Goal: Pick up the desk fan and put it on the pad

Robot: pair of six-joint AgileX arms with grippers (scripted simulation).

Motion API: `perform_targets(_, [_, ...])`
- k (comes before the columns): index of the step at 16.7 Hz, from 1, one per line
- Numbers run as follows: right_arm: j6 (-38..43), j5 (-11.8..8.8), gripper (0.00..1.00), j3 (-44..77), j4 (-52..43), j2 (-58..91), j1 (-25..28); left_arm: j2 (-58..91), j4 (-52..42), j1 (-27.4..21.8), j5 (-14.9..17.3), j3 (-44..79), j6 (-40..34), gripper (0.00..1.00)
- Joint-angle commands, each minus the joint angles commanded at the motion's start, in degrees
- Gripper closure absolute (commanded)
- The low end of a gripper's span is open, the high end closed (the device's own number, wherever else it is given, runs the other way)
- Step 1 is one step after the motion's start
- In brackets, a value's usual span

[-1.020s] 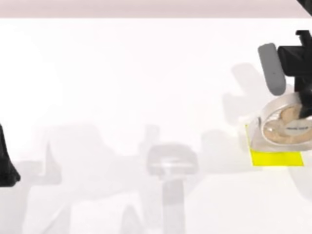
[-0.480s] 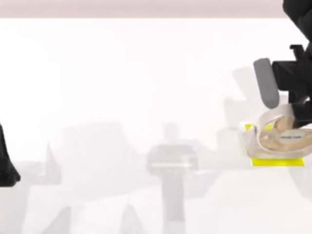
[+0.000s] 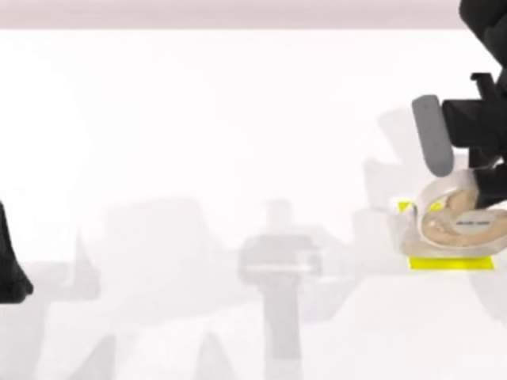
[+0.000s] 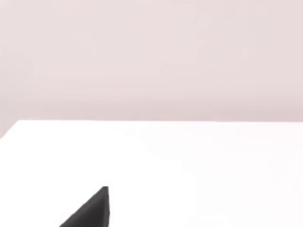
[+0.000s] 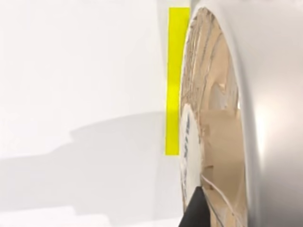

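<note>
A rendered simulation test scene, bare as a lab bench, is shown.

A plain white table (image 3: 198, 119) is seen under flat lighting, backed by a featureless pale pinkish wall (image 4: 151, 56); no furnishings of a home, shop or office are visible. Soft synthetic shadows are cast across the surface. A bright yellow pad (image 3: 447, 263) is laid flat near the table's right edge, with a desk fan (image 3: 459, 226) set on it, and black AgileX arm parts (image 3: 483, 119) are seen at the margins.
</note>
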Motion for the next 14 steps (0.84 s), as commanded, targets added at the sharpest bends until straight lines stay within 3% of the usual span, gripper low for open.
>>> perform_targets(8, [0.0,0.0,0.02,0.0,0.0,0.0,0.0,0.0,0.0,0.0,0.0,0.0,0.0,0.00])
perform_targets(14, [0.0,0.0,0.00,0.0,0.0,0.0,0.0,0.0,0.0,0.0,0.0,0.0,0.0,0.00])
